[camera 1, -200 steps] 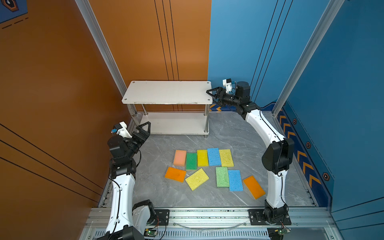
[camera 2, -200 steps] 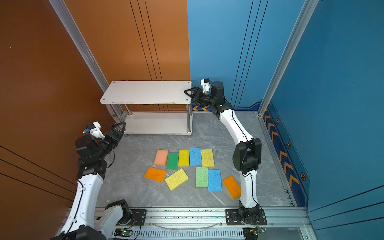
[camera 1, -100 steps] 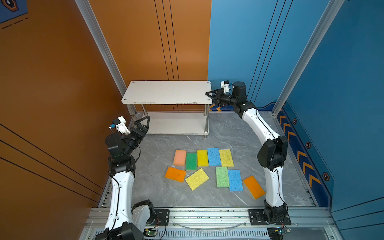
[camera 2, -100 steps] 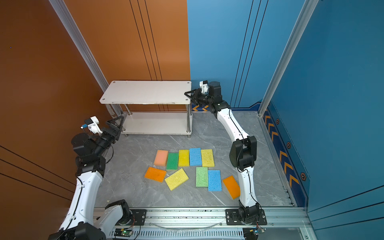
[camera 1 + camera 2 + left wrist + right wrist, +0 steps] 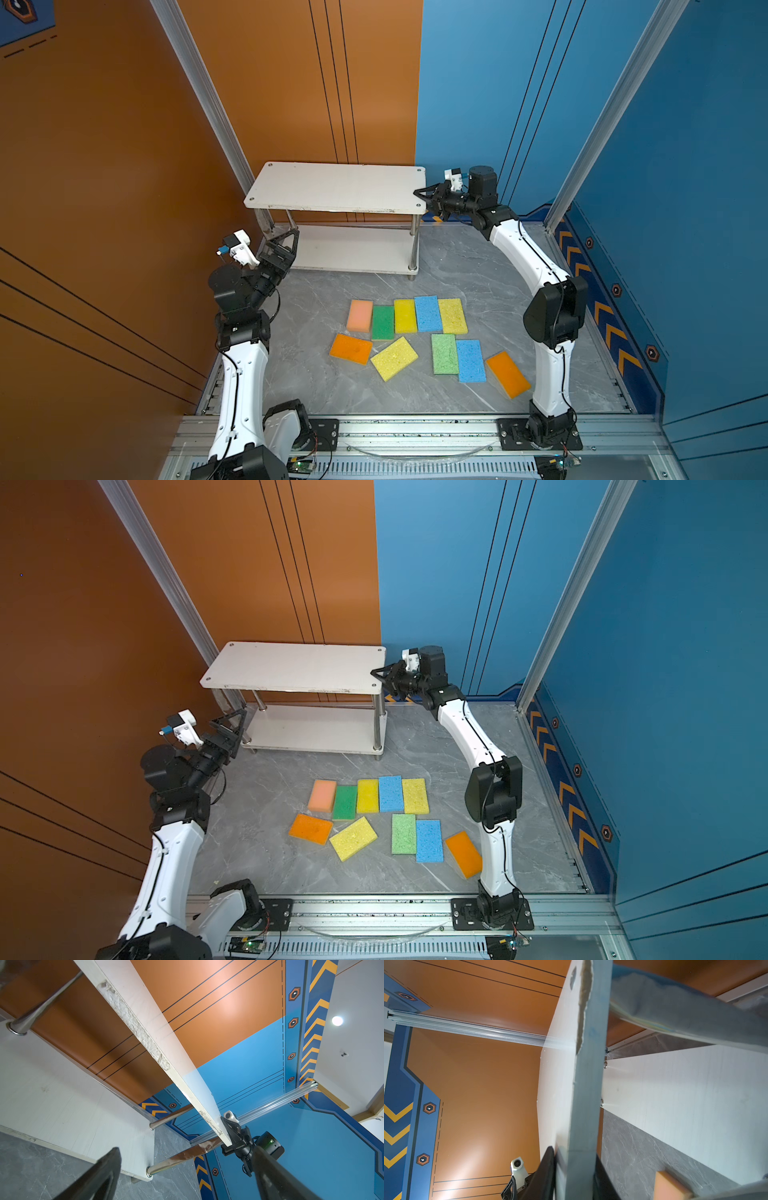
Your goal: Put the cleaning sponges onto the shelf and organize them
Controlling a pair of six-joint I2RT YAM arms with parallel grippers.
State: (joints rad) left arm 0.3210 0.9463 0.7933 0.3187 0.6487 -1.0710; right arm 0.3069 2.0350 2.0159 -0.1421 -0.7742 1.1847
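The shelf [image 5: 336, 187] [image 5: 299, 669] stands at the back, both white boards bare. My right gripper [image 5: 419, 195] [image 5: 376, 675] [image 5: 575, 1178] is shut on the right end of its top board [image 5: 589, 1084]; the left wrist view shows that grip at the board's far end [image 5: 232, 1136]. My left gripper [image 5: 286, 239] [image 5: 232, 721] [image 5: 187, 1176] stands open by the shelf's left end, nothing between its fingers. Several cleaning sponges lie flat on the grey floor: a row from peach [image 5: 360, 316] to yellow [image 5: 453, 316], and nearer ones from orange [image 5: 351, 348] to orange [image 5: 508, 374].
Orange wall panels close off the left and the back's left half, blue panels the back's right half and the right. An aluminium rail [image 5: 415, 432] runs along the front edge with both arm bases on it. The right arm's elbow [image 5: 557, 311] hangs over the floor to the right of the sponges.
My right gripper has closed on the right end of the shelf's top board. My left gripper has moved up toward the shelf's left end, still open. The sponges have not moved.
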